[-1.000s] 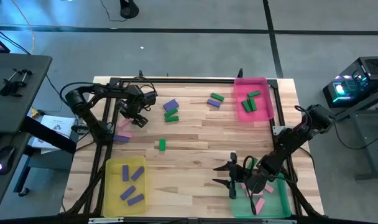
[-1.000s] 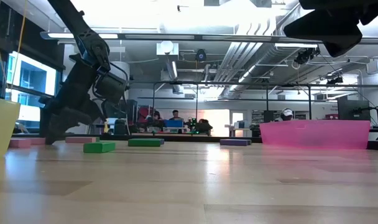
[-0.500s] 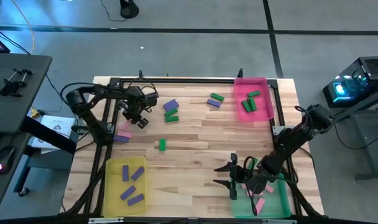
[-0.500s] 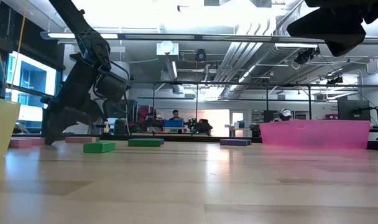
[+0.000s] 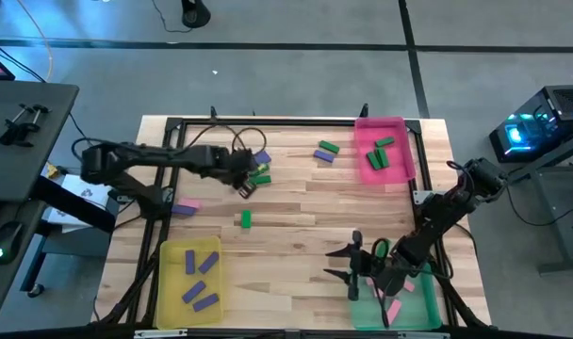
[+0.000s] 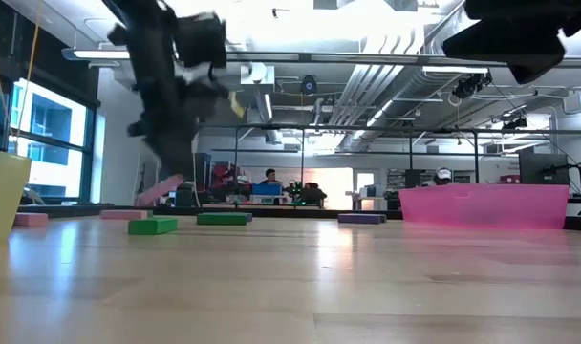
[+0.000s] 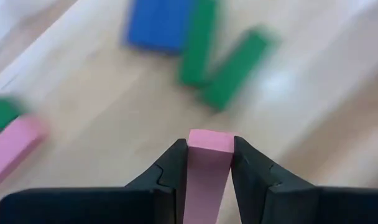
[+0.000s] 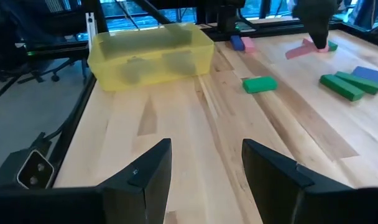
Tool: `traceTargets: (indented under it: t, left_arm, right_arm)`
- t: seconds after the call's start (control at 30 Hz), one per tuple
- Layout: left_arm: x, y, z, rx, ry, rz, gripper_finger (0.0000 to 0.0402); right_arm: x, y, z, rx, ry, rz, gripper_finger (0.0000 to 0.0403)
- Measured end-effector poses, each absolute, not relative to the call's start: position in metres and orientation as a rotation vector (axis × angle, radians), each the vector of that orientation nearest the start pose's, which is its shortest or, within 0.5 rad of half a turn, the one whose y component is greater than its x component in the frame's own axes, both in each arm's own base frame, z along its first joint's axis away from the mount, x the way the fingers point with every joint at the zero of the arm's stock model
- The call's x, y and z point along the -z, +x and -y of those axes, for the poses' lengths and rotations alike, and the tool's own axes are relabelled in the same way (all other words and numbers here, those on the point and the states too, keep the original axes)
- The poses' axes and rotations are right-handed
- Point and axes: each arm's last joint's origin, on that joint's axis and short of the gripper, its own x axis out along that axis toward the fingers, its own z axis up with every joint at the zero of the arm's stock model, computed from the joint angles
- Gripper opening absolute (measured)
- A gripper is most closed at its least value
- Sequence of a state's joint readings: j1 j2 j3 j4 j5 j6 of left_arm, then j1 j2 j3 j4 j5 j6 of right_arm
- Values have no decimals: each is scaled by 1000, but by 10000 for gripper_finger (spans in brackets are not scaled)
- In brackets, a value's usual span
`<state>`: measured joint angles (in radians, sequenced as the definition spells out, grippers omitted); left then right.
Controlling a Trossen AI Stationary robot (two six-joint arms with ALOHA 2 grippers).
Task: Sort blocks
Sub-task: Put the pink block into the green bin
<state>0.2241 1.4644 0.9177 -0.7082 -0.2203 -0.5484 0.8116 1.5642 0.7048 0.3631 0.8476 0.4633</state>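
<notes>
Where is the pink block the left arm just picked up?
The pink block is clamped in the left end effector, held above the table's left-center in the high view, just left of the purple block and two green blocks.

Two dark, near-black arms built of slim tubular links joined by bulkier rounded joint housings. Thin dark cable looping loose above the left arm's forearm link. Left gripper (image 7: 209,163) ending in two matte black fingers (image 7: 174,167), flat on the inner faces, widening toward a broad black base. Right gripper (image 8: 206,163) of the same make: two black fingers (image 8: 148,169) with angled, faceted outer edges and smooth inner faces, set on a wide dark body. From above, right gripper (image 5: 354,264) showing forked black tips ahead of a chunky wrist block
</notes>
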Motion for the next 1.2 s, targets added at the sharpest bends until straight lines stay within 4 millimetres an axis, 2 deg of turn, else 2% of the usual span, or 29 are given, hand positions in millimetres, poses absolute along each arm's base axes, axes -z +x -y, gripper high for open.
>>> traceTargets:
  t: [0.2, 0.4, 0.6, 0.73, 0.93, 1.2]
  left_arm:
    - [-230, 284, -21, -464, -381, -763, 77]
    - [-247, 313, 36, -160, -202, -470, 77]
    - [-244, 332, 92, 76, -92, -242, 77]
    - [-229, 340, 120, 165, -55, -163, 76]
    - [-210, 346, 147, 176, -56, -58, 76]
    - [-201, 348, 156, 100, -81, 11, 76]
  right_arm:
    - [-179, 219, -206, 108, 86, -320, 181]
    - [-179, 222, -203, 104, 91, -324, 181]
    - [-180, 229, -196, 135, 112, -311, 181]
    - [-185, 234, -194, 131, 101, -276, 181]
    - [-193, 237, -197, 54, 74, -224, 181]
    - [-194, 240, -197, 16, 35, -216, 181]
